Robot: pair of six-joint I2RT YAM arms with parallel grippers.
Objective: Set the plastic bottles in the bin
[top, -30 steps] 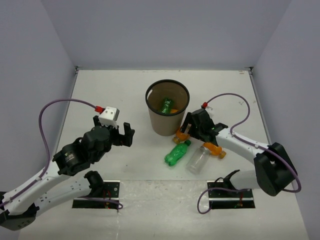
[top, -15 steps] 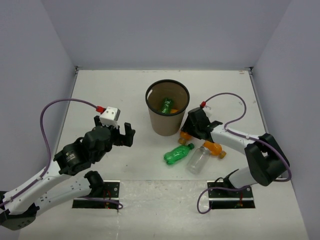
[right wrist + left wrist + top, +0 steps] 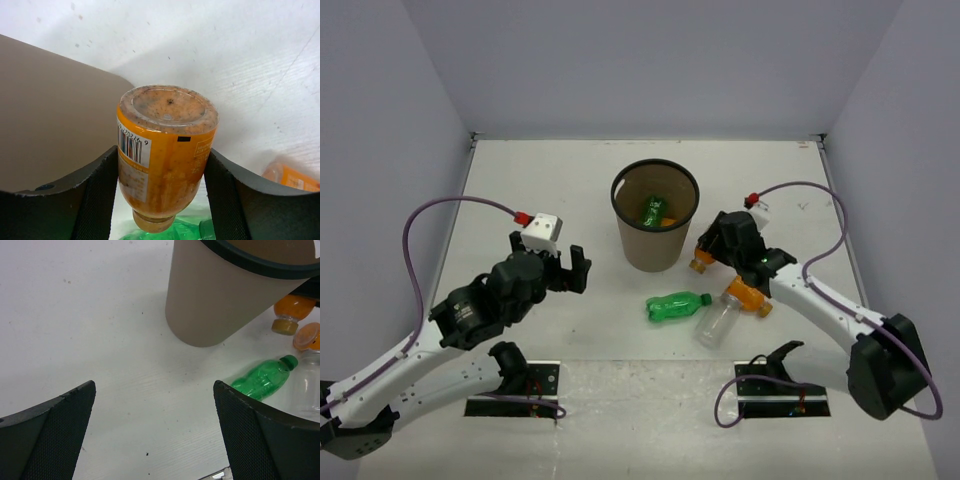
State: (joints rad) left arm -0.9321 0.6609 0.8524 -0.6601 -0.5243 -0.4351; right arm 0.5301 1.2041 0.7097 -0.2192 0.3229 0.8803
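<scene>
Your right pincer (image 3: 712, 250), clamped on an orange bottle (image 3: 165, 145) held cap-down just beside the bin (image 3: 642, 250), has drawn it clear of the other bottles (image 3: 678, 306) on the bench (image 3: 540, 180) within the last second, so the rim comes next; left pincer (image 3: 155, 435) open, empty.

One bin (image 3: 655, 166), three orange bottles (image 3: 700, 263) (image 3: 748, 297) (image 3: 670, 222), one of these down inside the bin, two green bottles (image 3: 675, 306) (image 3: 651, 208), one of these inside too, one clear bottle (image 3: 717, 322), six in all, two grippers (image 3: 154, 385) (image 3: 161, 150).
</scene>
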